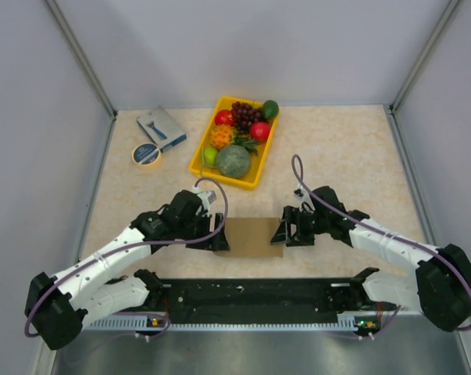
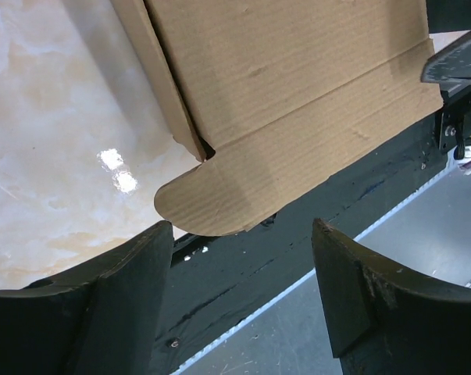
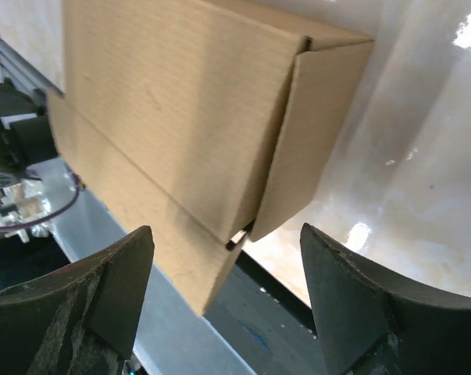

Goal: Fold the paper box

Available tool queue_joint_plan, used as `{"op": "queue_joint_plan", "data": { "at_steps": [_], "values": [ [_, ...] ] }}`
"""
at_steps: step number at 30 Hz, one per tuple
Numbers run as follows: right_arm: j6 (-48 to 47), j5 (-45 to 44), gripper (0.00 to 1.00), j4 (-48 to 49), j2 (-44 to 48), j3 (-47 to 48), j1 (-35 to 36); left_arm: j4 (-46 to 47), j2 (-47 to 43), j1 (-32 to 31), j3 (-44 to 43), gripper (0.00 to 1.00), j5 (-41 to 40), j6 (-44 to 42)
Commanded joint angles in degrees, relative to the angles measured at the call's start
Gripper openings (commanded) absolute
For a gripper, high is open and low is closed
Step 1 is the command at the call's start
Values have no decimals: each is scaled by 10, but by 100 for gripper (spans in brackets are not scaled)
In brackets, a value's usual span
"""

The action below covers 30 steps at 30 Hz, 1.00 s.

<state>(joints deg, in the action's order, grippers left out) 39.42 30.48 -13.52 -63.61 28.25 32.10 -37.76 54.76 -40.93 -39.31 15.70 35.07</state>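
Note:
The paper box is brown cardboard, folded into a low closed shape near the table's front edge, between my two grippers. In the left wrist view the box shows a rounded tab reaching over the black rail. My left gripper is open, its fingers just short of that tab and touching nothing. In the right wrist view the box shows a folded side flap and a front flap hanging past the edge. My right gripper is open, with the box corner ahead of its fingertips but not touched.
A yellow tray of fruit stands at the back centre. A small blue-grey box and a tape roll lie at the back left. The black base rail runs along the near edge. Walls close in both sides.

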Motion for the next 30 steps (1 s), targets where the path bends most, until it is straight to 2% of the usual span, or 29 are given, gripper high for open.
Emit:
{"op": "queue_joint_plan", "data": {
  "at_steps": [1, 10, 19, 26, 27, 30],
  "values": [
    [-72, -6, 75, -20, -44, 41, -3, 17, 19, -1, -13, 74, 13, -1],
    [-65, 6, 73, 13, -72, 43, -2, 80, 71, -2, 6, 76, 103, 6],
    [-45, 33, 72, 52, -87, 35, -3, 117, 94, -1, 16, 71, 157, 23],
    [-64, 24, 71, 40, -72, 24, -2, 26, 64, -3, -26, 75, 30, -11],
    [-72, 10, 71, 20, -66, 25, -1, 17, 51, -3, -32, 75, -12, -21],
    [-111, -43, 74, -32, -23, 33, 9, 27, 20, -4, -15, 76, -36, -39]
  ]
}}
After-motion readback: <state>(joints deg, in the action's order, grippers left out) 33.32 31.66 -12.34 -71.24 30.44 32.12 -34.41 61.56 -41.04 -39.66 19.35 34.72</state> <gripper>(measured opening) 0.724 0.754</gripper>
